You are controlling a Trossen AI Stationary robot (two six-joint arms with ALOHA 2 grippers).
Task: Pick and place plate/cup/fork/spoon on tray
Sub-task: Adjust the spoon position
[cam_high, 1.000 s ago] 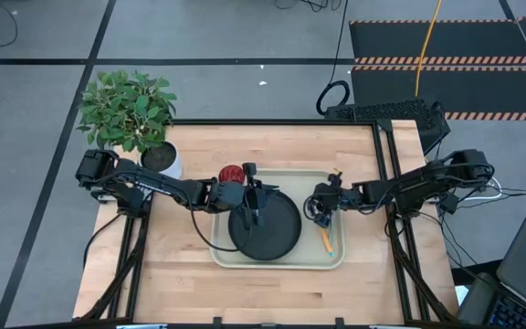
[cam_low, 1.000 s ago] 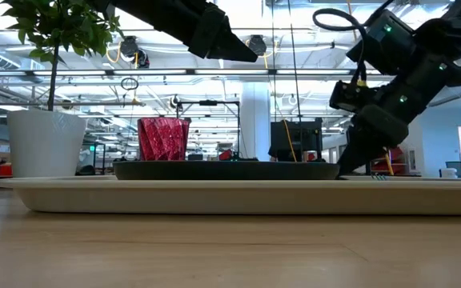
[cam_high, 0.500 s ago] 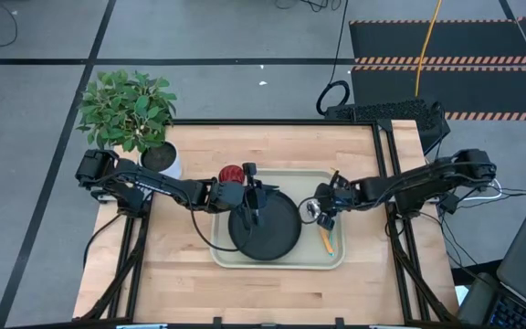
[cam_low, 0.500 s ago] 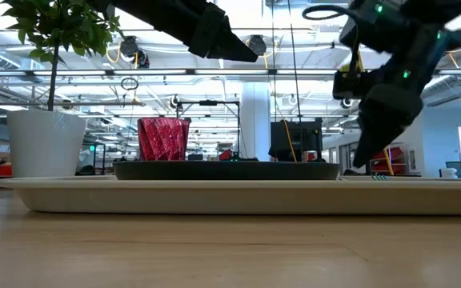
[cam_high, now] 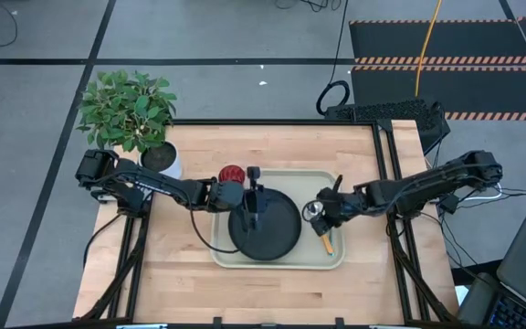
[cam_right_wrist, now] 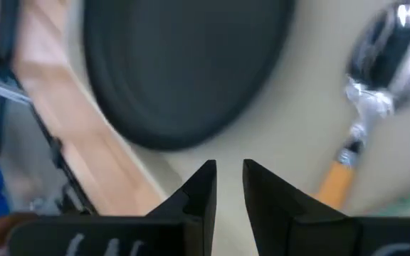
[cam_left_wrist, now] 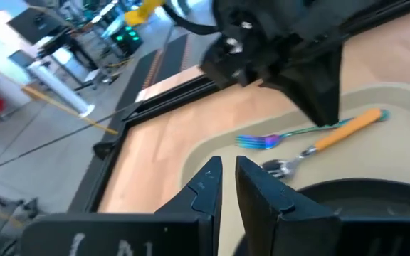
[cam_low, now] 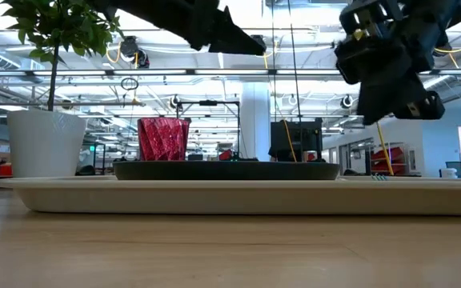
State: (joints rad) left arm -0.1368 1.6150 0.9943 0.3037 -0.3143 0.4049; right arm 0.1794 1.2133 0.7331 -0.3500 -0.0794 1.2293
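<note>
The beige tray (cam_high: pixel 334 260) lies mid-table and also shows in the low view (cam_low: pixel 230 196). The black plate (cam_high: pixel 268 228) rests flat on its left half. The dark red cup (cam_high: pixel 231 174) stands at the tray's far left corner. The orange-handled spoon (cam_high: pixel 318 228) and the teal-handled fork (cam_left_wrist: pixel 276 139) lie side by side on the tray's right part. My left gripper (cam_high: pixel 259 196) hovers above the plate, fingers all but closed and empty (cam_left_wrist: pixel 226 178). My right gripper (cam_high: pixel 322 217) hangs above the spoon with a narrow gap between its fingers (cam_right_wrist: pixel 228 174), holding nothing.
A white pot with a green plant (cam_high: pixel 158 157) stands at the table's far left corner, behind the left arm. Bare wood lies along the near edge (cam_high: pixel 272 288) and left of the tray. A black frame rail (cam_high: pixel 386 183) runs along the table's right side.
My right gripper has risen from the tray's floor, clear of the spoon, and has turned as it rose. The spoon's silver bowl, covered by the gripper a second ago, now lies in plain view on the tray.
</note>
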